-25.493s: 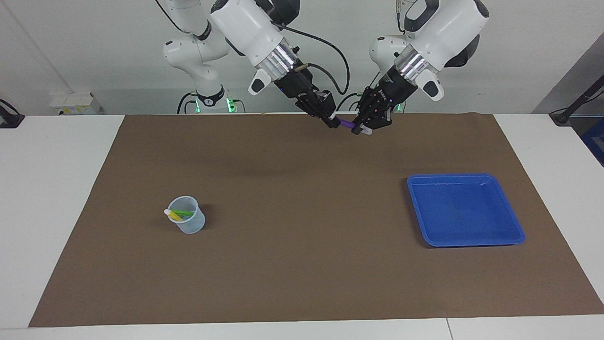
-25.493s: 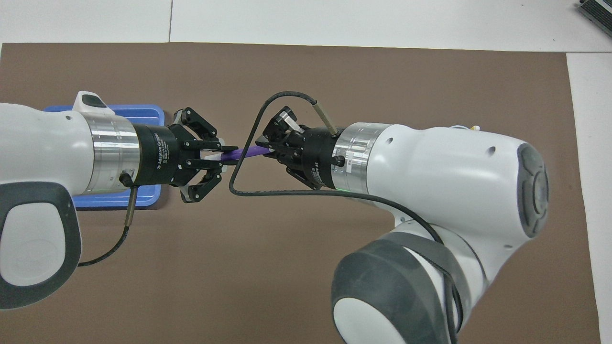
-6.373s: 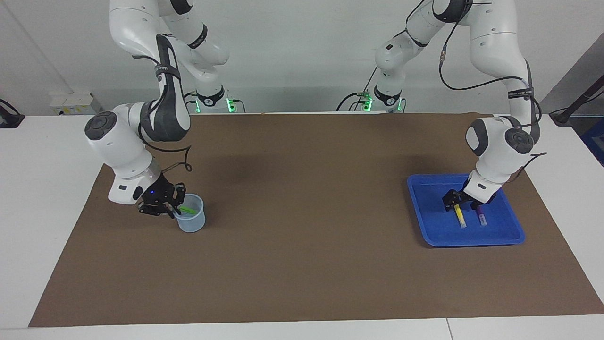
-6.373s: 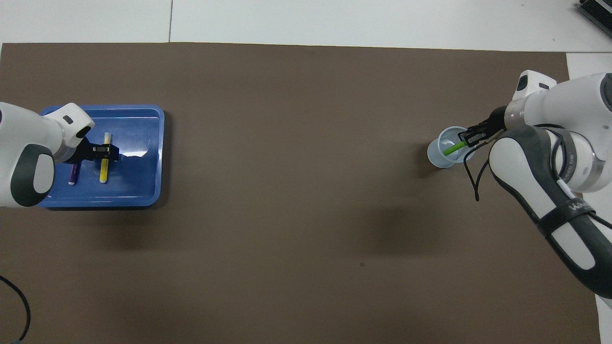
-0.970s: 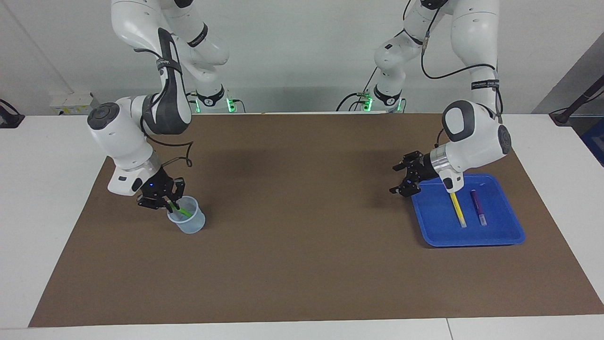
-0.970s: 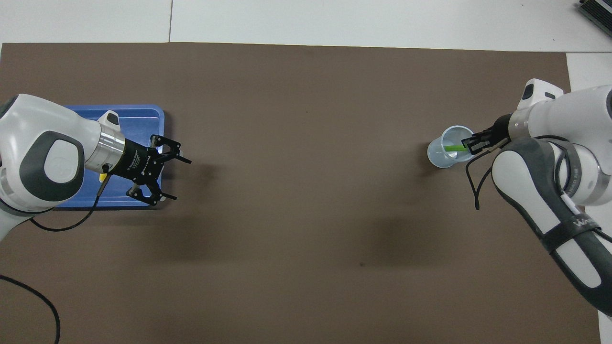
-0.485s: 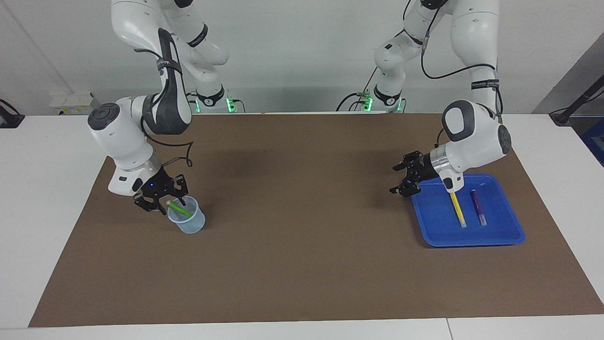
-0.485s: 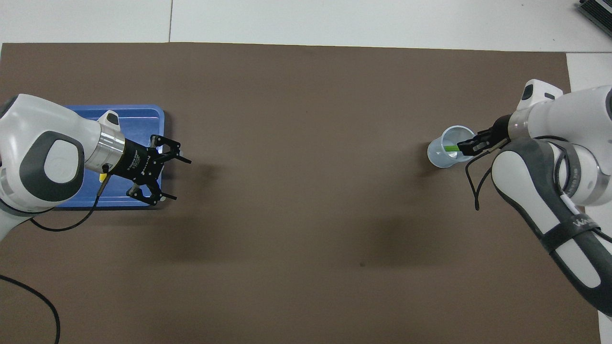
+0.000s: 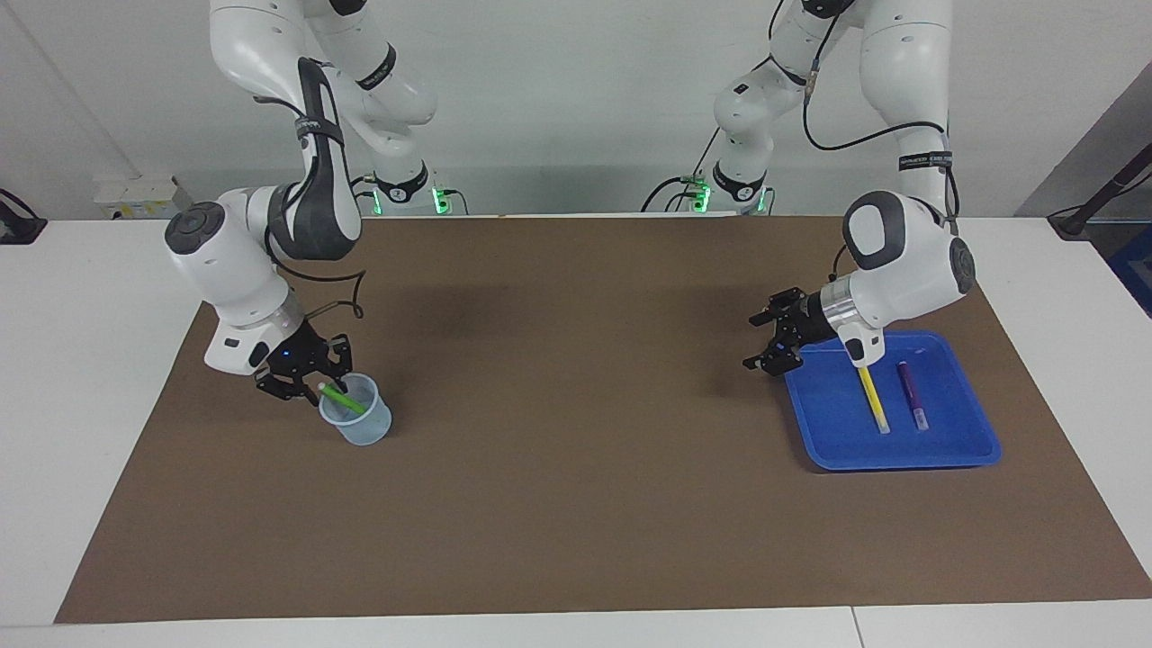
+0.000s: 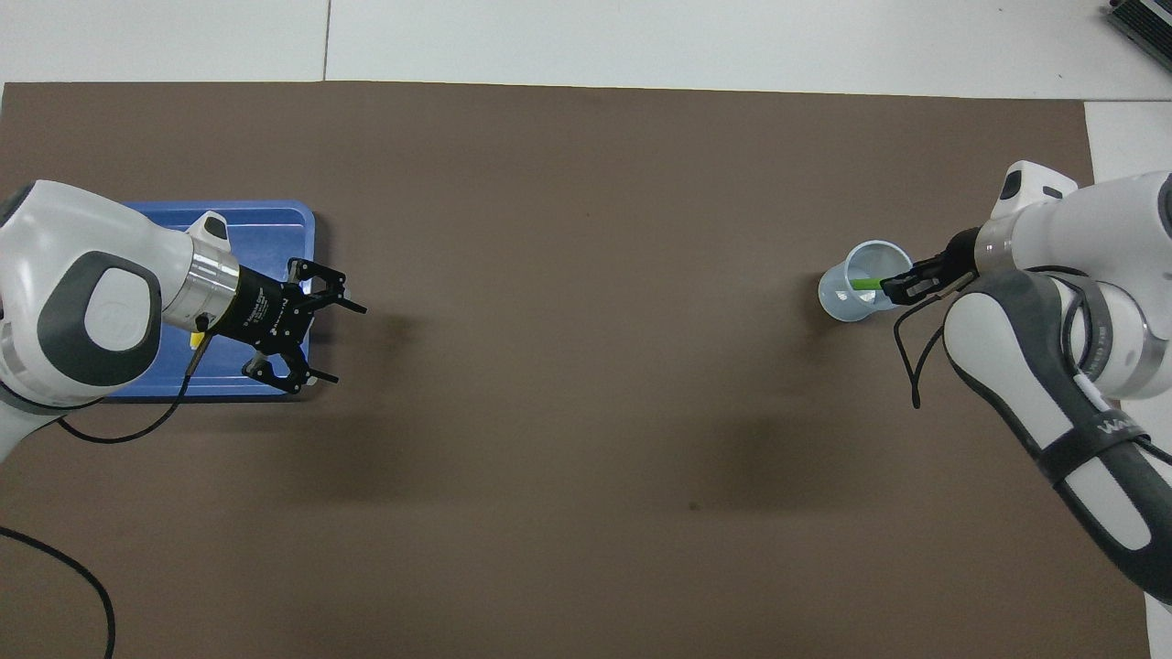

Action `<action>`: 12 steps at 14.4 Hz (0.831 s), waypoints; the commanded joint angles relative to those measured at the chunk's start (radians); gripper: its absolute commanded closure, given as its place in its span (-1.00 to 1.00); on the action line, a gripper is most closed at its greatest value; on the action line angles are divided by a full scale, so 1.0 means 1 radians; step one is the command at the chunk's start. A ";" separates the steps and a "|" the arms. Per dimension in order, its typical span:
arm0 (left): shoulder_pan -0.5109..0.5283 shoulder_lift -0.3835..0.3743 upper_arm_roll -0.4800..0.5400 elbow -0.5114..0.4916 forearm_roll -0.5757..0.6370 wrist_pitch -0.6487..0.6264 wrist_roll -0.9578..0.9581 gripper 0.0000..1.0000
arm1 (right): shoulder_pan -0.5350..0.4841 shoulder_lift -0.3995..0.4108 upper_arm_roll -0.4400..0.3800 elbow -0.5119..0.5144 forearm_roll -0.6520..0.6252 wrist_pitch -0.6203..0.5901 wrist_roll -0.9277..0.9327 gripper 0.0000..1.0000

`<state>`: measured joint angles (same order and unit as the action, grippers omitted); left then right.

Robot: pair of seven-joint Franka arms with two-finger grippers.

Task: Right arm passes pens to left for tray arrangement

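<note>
**A:** Take the table as a clock seen from above, six at the robots, twelve farthest from them. What sits nearest six?

**B:** Only the arms. The left gripper (image 9: 749, 342) hangs at nine, over the edge of the tray (image 9: 954, 450) that faces the table's middle. Its jaws are spread wide, holding nothing and aimed toward three. It has not shifted in the last second. Some six seconds ago it was down inside the tray at the yellow pen.

**A:** And the right gripper?

**B:** The right gripper (image 10: 893, 288) is at three, at the rim of the translucent cup (image 10: 838, 297) and around the upper end of the green pen (image 10: 865, 284). Half a second ago it stood wider there and now looks narrower. Whether it has actually caught the pen, I cannot tell.

**A:** How does that pen lie?

**B:** It leans in the cup with its long axis roughly on the nine-to-three line. The raised pale end points to three and the lower end rests inside. It is in the cup as before.

**A:** And the tray's pens?

**B:** The yellow pen (image 9: 873, 400) and the purple pen (image 9: 909, 394) lie flat, side by side and apart. Each runs close to the six-to-twelve line, pale end toward twelve. The yellow one is nearer the left gripper. The tray rests on the brown mat (image 10: 586, 275), where it was earlier.
</note>
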<state>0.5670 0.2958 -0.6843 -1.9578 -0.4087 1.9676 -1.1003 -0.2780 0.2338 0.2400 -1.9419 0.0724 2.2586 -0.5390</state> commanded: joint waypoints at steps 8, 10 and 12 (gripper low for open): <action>-0.001 -0.040 0.009 -0.036 -0.005 0.020 0.008 -0.93 | -0.015 -0.013 0.013 -0.009 -0.010 -0.005 -0.018 0.12; -0.001 -0.040 0.009 -0.038 -0.005 0.020 0.008 -0.93 | -0.010 -0.013 0.013 -0.009 -0.005 -0.004 -0.010 -0.18; -0.001 -0.040 0.009 -0.038 -0.005 0.020 0.010 -0.93 | -0.009 -0.013 0.013 -0.006 -0.003 -0.005 -0.010 -0.19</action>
<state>0.5671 0.2957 -0.6834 -1.9585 -0.4086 1.9684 -1.0999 -0.2786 0.2317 0.2433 -1.9390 0.0724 2.2581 -0.5390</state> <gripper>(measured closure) 0.035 0.467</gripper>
